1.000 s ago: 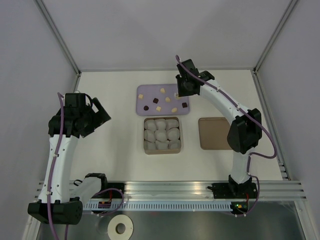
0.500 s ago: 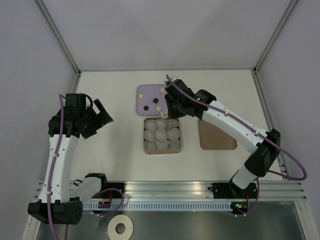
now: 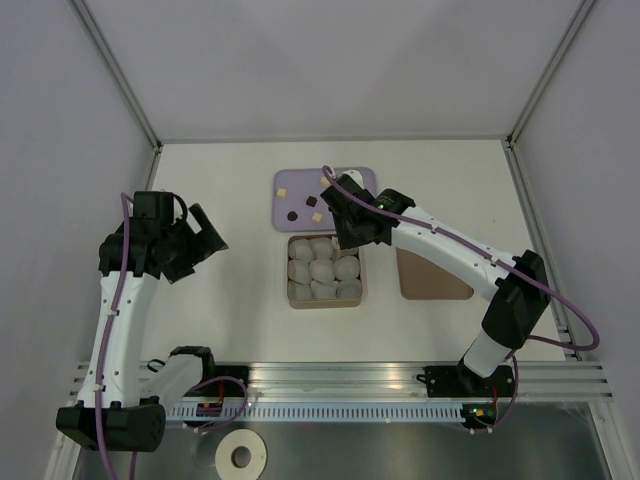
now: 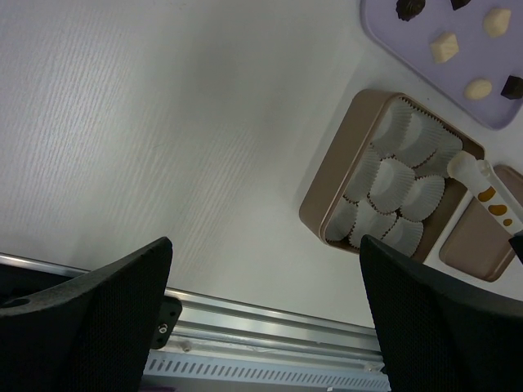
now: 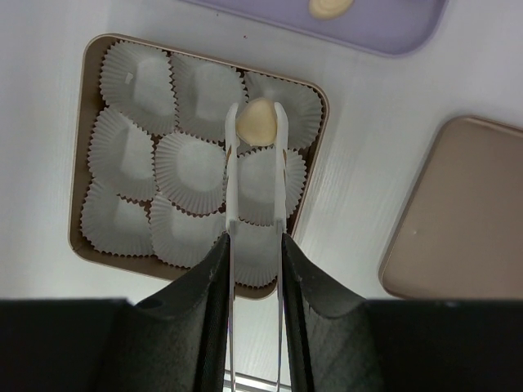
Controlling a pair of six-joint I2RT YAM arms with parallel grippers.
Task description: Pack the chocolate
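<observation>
The right arm (image 3: 450, 250) is reaching out over the middle of the white tabletop (image 3: 220, 180), and the right jaws are squeezing a pair of white tongs (image 5: 231, 180), closed narrowly around the two blades. At the tips of the tongs, one pale cream chocolate piece (image 5: 257, 122) is being held in the air, pinched between the blades. It is hanging above a tan box (image 4: 323, 192) lined with nine white crinkled paper cups (image 5: 192, 171), over the row of cups nearest the tray and toward the corner closest to the lid. The other chocolate pieces (image 3: 318, 216), some cream and some dark brown, are lying scattered and apart from one another on a flat lilac tray (image 3: 300, 185) just beyond the box; the arm is hiding the right part of that tray from above. A flat brown square lid (image 5: 458, 212) is lying on the tabletop just to the right of the box, partly under the arm. Well off to the left, the left arm (image 3: 115, 300) is hanging above bare tabletop, and the left jaws are standing spread wide apart with nothing between them, pointing toward the box from a distance.
</observation>
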